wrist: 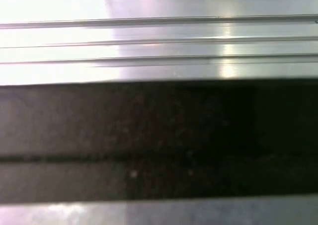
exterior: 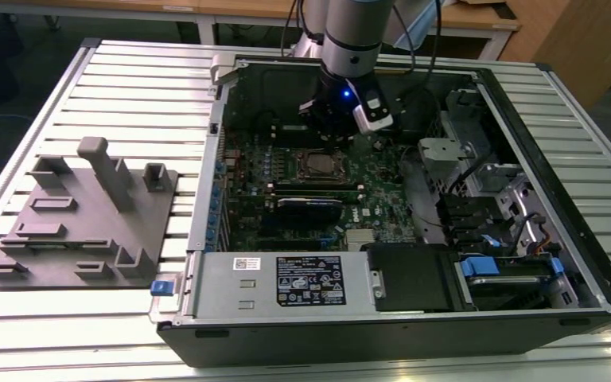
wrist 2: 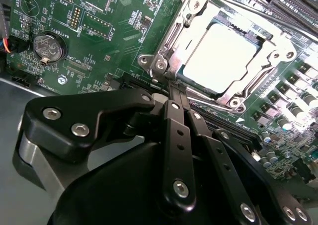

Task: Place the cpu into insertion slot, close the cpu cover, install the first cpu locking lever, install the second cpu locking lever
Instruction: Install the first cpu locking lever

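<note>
The cpu [wrist 2: 221, 53], a silver-grey square, lies in the insertion slot [exterior: 317, 165] on the green board. The cpu cover [wrist 2: 233, 93], a silvery frame, lies flat around it. A thin metal locking lever [wrist 2: 168, 41] runs along one side of the socket. In the second wrist view my gripper [wrist 2: 173, 88] has its black fingers [wrist 2: 180, 130] pressed together. Their tips are at the socket's corner, by the lever's end, and I cannot tell whether they touch it. In the exterior view the gripper [exterior: 337, 131] hangs inside the open case just behind the socket.
A coin battery [wrist 2: 48, 47] and memory slots [wrist 2: 278, 1] flank the socket. A black card [exterior: 308, 208] lies in front of it, then the power supply [exterior: 284, 280]. Drive bays [exterior: 496, 267] stand at the exterior view's right. A grey fixture plate [exterior: 83, 223] lies on the slatted table [wrist: 159, 31].
</note>
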Tool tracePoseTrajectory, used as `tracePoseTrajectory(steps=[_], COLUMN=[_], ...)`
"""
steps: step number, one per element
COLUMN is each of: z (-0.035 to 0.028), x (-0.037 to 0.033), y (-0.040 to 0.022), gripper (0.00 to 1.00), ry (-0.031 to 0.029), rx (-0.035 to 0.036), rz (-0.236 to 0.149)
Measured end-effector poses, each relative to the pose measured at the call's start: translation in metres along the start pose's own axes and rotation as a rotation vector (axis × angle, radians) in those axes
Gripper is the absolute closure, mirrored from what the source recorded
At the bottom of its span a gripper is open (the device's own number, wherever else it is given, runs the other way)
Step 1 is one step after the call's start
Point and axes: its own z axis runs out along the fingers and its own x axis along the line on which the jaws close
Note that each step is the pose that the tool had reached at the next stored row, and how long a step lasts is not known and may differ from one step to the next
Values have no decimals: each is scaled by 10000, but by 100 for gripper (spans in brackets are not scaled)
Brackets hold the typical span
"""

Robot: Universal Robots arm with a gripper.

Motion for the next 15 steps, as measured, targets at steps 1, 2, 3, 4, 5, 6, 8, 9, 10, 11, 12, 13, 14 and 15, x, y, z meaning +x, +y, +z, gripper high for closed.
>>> tracePoseTrajectory(steps=[1,2,3,4,5,6,8,9,10,11,12,13,14,15], z=[0,0,-1,-1,-1,-1,-1,-1,-1,-1,-1,-1,-1,-1], x=[0,0,0,0,0,0,0,0,0,0,0,0,0,0], y=[0,0,-1,-1,-1,0,-1,0,0,0,0,0,0,0], gripper=[90,90,90,90,90,90,90,90,90,90,90,90,90,90], ry=[0,0,0,0,0,-1,-1,-2,-3,-4,-5,-5,-6,-7], rx=[0,1,7,17,30,41,58,67,80,97,113,134,160,189], rz=[0,0,0,0,0,0,0,0,0,1,1,1,1,2])
